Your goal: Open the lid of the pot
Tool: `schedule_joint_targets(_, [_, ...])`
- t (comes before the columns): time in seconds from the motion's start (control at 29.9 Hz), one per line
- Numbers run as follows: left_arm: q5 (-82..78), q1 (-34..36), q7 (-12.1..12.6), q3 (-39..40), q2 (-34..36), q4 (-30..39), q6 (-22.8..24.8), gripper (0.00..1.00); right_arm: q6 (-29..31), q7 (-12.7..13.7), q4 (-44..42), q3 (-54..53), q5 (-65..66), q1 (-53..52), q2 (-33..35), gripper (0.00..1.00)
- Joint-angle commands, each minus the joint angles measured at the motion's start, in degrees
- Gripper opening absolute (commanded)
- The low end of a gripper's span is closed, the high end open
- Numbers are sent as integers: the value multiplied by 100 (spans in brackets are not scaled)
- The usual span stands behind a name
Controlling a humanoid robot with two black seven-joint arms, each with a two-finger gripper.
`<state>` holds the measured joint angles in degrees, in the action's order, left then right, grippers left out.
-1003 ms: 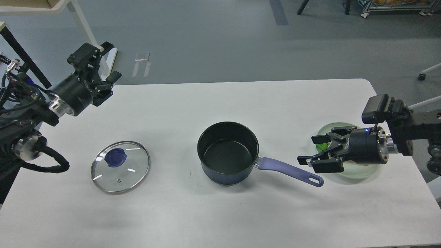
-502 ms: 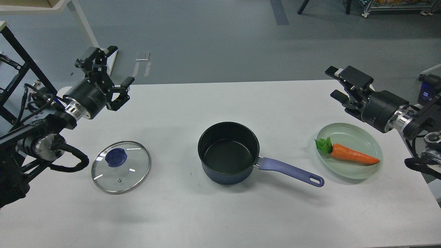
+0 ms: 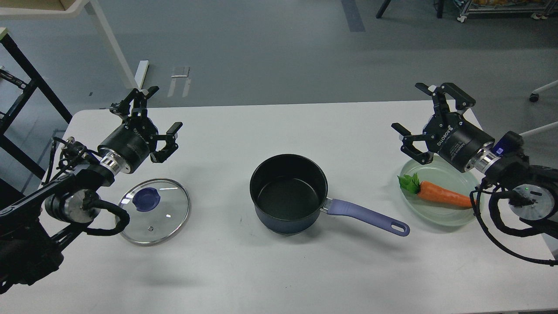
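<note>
Left claw [image 3: 153,111]: your view shows it spread wide and holding nothing, raised over the counter's [image 3: 279,270] far left corner, fingers pointing toward the far edge

Right claw [image 3: 429,112]: likewise wide apart and empty, raised near the far right corner, above the far rim of the plate [image 3: 453,218]

Lid [image 3: 152,211]: you find it flat on the counter near the left edge, just on the near side of the left claw's wrist and apart from the claw itself; clear glass, steel rim, purple-blue knob off toward its left side, small vent hole toward its near side. A loop of the left arm's cable overlaps its left rim

Pot [image 3: 288,194]: upright at the counter's middle, uncovered, black inside visible; well apart from the lid. Its long purple-blue handle [image 3: 368,216] runs toward the right and slightly toward the near edge, the hang hole at its tip

Plate: pale green glass, near the right edge, just beyond the handle's tip and not touching it

Carrot [image 3: 440,195]: you see it lying on the plate, orange, green leaves toward the pot
</note>
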<state>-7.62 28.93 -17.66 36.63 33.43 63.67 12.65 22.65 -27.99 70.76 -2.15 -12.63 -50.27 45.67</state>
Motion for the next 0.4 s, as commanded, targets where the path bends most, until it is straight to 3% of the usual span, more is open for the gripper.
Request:
schedule_joint_targets(0.0, [-2,-98,52,108,-21,22,36,99,354,-1,-62,39,41,43,12,98])
schedule_joint_targets(0.37, [-11,-159,17,116,-100,40,19,99,223,-1,-352,-206,147,131,-76,99])
